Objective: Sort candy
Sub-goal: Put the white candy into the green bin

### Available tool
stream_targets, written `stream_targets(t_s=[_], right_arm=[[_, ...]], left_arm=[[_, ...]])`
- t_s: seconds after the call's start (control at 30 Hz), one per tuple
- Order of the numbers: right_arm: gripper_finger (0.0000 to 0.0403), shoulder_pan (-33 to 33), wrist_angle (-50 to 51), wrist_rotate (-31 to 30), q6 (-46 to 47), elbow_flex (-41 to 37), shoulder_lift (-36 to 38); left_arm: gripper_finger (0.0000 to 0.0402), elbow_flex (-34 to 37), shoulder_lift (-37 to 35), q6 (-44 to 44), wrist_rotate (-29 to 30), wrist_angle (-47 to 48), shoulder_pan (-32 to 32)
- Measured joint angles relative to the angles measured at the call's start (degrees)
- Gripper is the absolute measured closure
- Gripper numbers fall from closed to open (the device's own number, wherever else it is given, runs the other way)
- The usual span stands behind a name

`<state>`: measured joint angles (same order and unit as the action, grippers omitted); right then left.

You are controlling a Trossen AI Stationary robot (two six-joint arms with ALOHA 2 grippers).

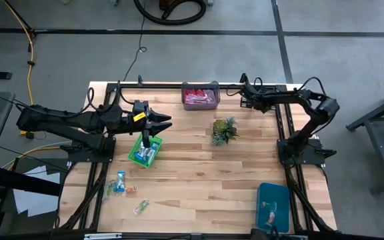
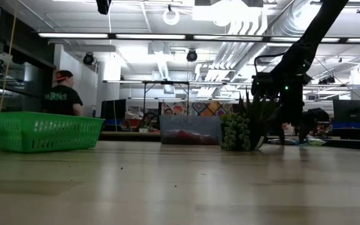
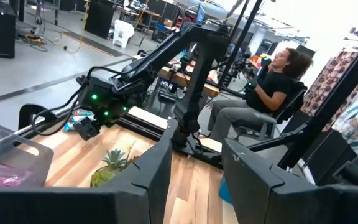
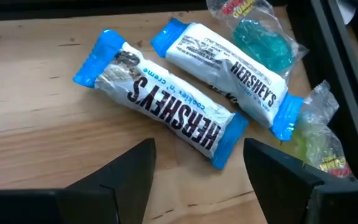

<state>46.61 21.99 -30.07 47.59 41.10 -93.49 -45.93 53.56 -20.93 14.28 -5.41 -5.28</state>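
Observation:
My right gripper (image 1: 246, 91) hangs open near the table's far edge, right of the grey bin. In its wrist view the open gripper (image 4: 197, 158) stands just over two blue-and-white wrapped bars (image 4: 166, 99) (image 4: 229, 59) lying flat on the wood. Clear-wrapped bluish (image 4: 260, 37) and greenish (image 4: 319, 140) sweets lie beside the bars. My left gripper (image 1: 164, 124) is open and held level above the green basket (image 1: 145, 151), touching nothing. A few loose sweets (image 1: 119, 183) (image 1: 141, 207) lie on the table near its left front corner.
A grey bin (image 1: 200, 95) with red sweets stands at the far edge. The blue bin (image 1: 273, 203) sits by the near right corner, and a small spiky plant (image 1: 224, 131) in the middle. A seated person (image 3: 272, 87) is beyond the table's right side.

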Motion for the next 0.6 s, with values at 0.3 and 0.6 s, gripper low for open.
stream_targets(t_s=[0.3,0.6], right_arm=[[0.0198,0.0,0.3,-0.5,0.2,0.6,-0.9],[0.0246,-0.4,3.4,-3.7,3.9,4.2,-5.7]], left_arm=[[0.0275,0.0,0.0,0.0,0.0,0.0,0.0],[0.0275,0.0,0.0,-0.1,-0.2,0.0,0.0]])
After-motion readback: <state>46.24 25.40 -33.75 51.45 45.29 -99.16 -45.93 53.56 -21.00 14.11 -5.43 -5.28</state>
